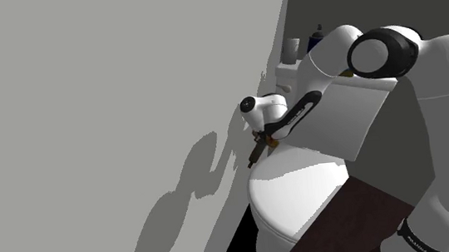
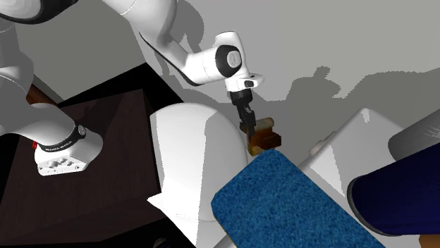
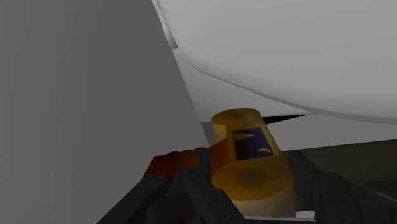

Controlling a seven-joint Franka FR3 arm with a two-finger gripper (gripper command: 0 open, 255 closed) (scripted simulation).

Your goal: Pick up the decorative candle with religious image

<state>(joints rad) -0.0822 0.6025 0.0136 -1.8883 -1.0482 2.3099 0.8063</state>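
Amber candle (image 3: 245, 137) sits clamped in the hand (image 3: 251, 184) (beside the white toilet (image 1: 303, 189)); lift slowly and straight, keeping clear of the grey wall (image 1: 88, 116).

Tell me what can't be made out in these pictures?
Wrist view: the dark picture on the candle is too small to read.
Shoulder view: the arm hides part of the dark bottle on the toilet tank.
Second exterior view: the dark blue object is cut off by the edge.
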